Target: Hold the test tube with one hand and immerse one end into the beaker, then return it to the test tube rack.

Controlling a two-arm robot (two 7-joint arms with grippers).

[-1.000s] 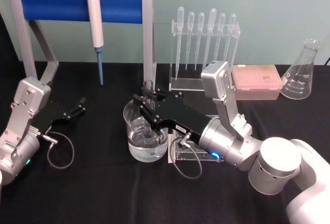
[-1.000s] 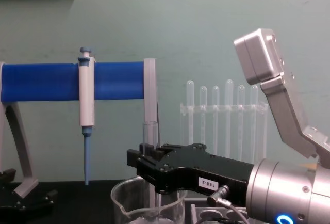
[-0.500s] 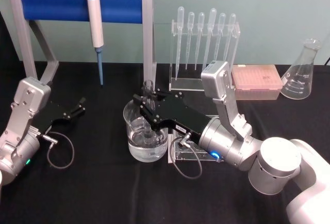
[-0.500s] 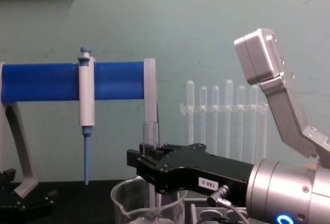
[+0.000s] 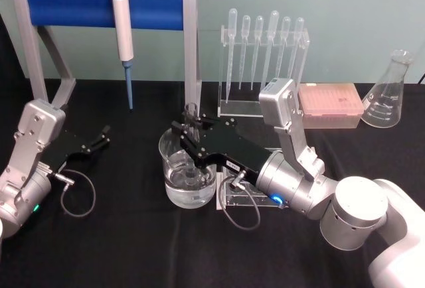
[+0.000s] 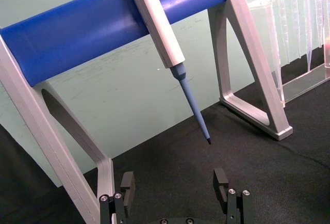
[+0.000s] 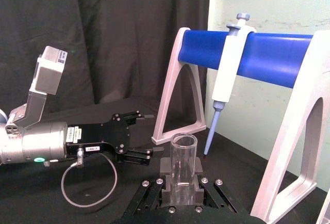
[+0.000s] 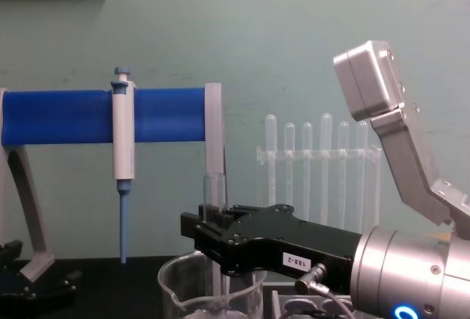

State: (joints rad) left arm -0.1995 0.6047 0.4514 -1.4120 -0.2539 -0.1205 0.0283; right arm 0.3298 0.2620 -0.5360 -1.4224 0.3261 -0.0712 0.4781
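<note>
Nothing has moved since before. The right hand [image 5: 188, 129] still pinches the test tube [image 7: 184, 154] upright in its fingers, with the bottom end dipped in the beaker [image 5: 167, 168]. The left hand [image 5: 101, 135] waits wide open, low over the worktop [image 5: 133, 235].

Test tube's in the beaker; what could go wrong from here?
Moving sideways before lifting could knock the test tube against the beaker rim, since the right gripper holds it inside. The clear rack sits under that arm beside the beaker, so the return is cramped. The left gripper is parked, open.
</note>
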